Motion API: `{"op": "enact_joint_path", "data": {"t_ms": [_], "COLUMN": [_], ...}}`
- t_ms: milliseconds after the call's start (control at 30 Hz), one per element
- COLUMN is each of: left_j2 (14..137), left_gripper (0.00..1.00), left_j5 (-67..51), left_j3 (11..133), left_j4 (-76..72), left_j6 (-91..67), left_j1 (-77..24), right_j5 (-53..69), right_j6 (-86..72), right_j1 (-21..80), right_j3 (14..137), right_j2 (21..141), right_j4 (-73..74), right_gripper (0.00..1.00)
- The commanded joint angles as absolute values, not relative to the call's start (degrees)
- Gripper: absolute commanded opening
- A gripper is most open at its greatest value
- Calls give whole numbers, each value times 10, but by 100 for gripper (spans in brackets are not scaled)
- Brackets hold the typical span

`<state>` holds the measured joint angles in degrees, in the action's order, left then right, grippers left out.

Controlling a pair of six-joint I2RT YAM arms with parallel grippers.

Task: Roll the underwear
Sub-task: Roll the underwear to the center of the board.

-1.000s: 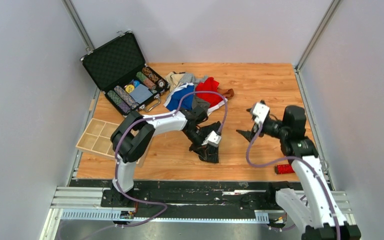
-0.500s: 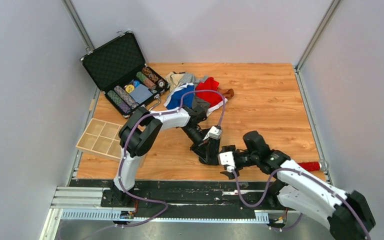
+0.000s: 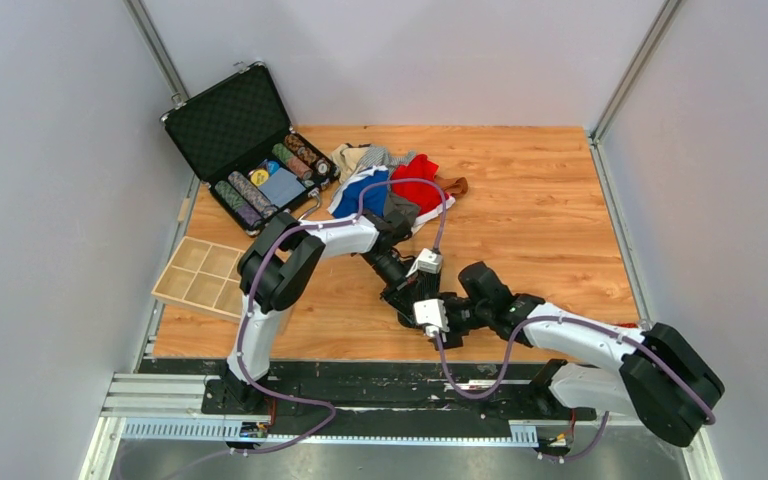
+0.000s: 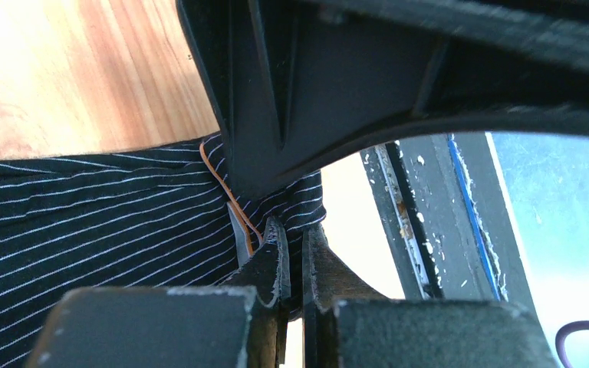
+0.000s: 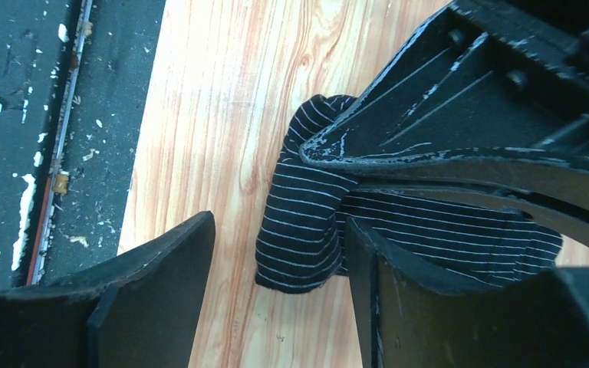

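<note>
While the left tool (image 4: 294,234) clamps a fold of black pinstriped underwear (image 4: 84,215), garment bunched on wooden tabletop (image 5: 215,115), right tool (image 5: 278,224) at its 5 o'clock, spread apart, straddling one end.

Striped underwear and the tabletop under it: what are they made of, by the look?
Striped underwear: thin soft cloth, black with fine white pinstripes, matte. It folds and bunches limply at the edge. The fibre cannot be told.
Tabletop: wood or wood-look laminate, light orange-brown with visible grain, smooth with a slight sheen. Whether it is solid or a veneer is open.
</note>
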<state>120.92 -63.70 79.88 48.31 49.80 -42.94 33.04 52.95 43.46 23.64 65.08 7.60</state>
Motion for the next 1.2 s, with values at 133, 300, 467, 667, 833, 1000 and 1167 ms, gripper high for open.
{"op": "enact_joint_path", "data": {"t_ms": [133, 300, 467, 667, 833, 1000, 1167], "left_j2": [1215, 1189, 1173, 1139, 1063, 976, 878], "left_gripper": [0, 0, 0, 27, 50, 55, 56], "left_j5": [-643, -644, -640, -620, -535, -459, -365], "left_j3": [786, 749, 693, 604, 606, 600, 539], "left_j4": [462, 425, 321, 80, 68, 36, 20], "left_j6": [492, 477, 344, 70, -6, -43, 18], "left_j1": [-418, -413, -400, -334, -295, -265, -272], "right_j5": [319, 324, 336, 393, 466, 495, 507], "right_j6": [495, 481, 483, 458, 411, 402, 384], "right_j1": [445, 444, 437, 383, 321, 295, 273], "right_j3": [269, 315, 373, 447, 526, 630, 694], "right_j2": [707, 750, 806, 892, 1014, 1134, 1210], "right_j4": [38, 98, 187, 301, 394, 480, 536], "right_gripper": [48, 22, 5, 0, 0, 0, 1]}}
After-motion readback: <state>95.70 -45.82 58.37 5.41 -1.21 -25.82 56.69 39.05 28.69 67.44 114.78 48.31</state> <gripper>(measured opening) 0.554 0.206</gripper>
